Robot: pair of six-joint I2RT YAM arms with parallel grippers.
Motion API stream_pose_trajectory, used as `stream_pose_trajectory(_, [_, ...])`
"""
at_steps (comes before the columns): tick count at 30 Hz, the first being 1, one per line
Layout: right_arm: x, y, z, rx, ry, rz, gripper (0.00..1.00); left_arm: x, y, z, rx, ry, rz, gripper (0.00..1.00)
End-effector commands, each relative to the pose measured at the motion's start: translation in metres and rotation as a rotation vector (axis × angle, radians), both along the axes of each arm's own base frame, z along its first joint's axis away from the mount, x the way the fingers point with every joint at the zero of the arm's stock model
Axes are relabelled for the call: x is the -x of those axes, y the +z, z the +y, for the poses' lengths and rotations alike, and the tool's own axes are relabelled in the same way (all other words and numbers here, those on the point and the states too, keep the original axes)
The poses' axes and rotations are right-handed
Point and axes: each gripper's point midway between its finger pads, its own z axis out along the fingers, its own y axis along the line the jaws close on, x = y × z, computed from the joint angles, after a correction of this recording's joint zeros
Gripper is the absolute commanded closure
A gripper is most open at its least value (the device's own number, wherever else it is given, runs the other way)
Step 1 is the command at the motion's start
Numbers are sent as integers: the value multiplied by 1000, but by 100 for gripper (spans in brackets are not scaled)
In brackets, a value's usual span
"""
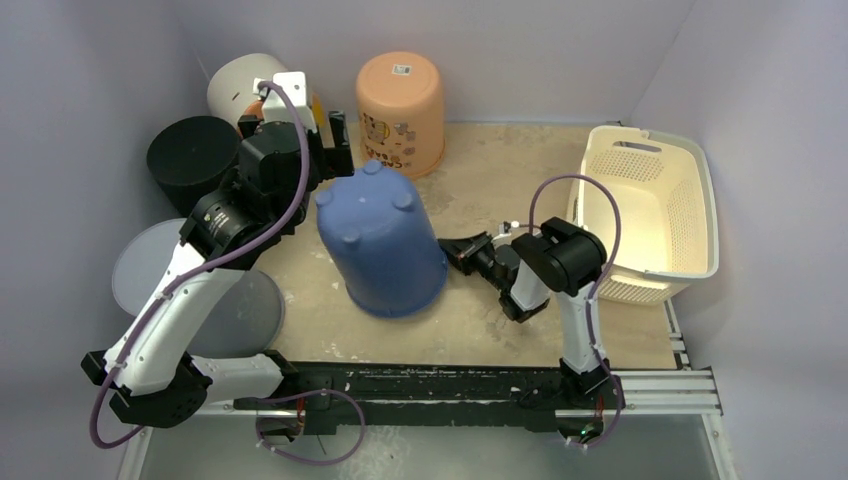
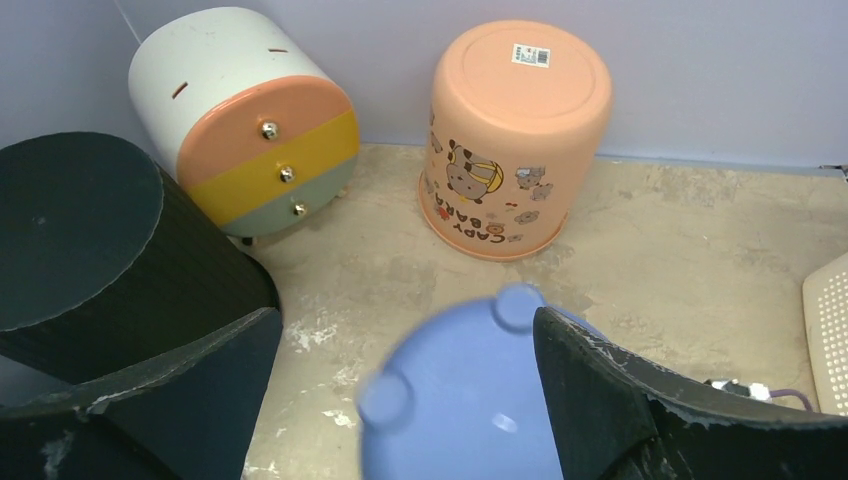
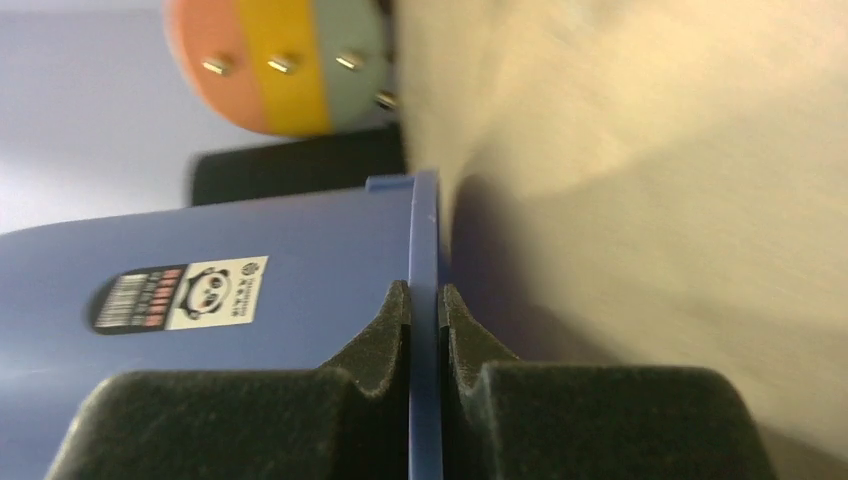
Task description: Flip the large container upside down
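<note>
Altogether one blue container (image 1: 382,240), one basket (image 1: 686,215)

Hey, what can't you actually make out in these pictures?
- Blue bin inside: hidden in every view by its own wall.
- Label print, right wrist view: too small.
- Grey discs, top view: partly under the left arm.
- Basket, left wrist view: cut off by the right edge.

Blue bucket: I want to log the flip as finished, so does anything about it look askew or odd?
Bottom up, the blue bucket seems to lean toward the left arm rather than sit square, and the right gripper is shut on its rim, so it may not be resting freely. No spill or damage shows.
</note>
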Motion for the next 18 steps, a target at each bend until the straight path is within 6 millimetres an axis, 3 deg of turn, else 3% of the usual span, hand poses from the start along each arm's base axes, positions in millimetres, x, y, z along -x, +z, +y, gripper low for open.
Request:
stream_pose_trajectory(1, [31,54,13,-18,116,-376,94,1,12,0,50,5,-43,7])
stream_pose_trajectory(6, [34,38,14,1,138,-332,84,0,9,-1,47,4,-37,7])
stream_pose_trajectory(11, [33,37,14,50,134,-339,70,0,7,-1,47,5,-37,7])
stream_pose_trajectory(18, [8,44,27,245,155,-385,59,-2,4,-4,44,-2,-31,7])
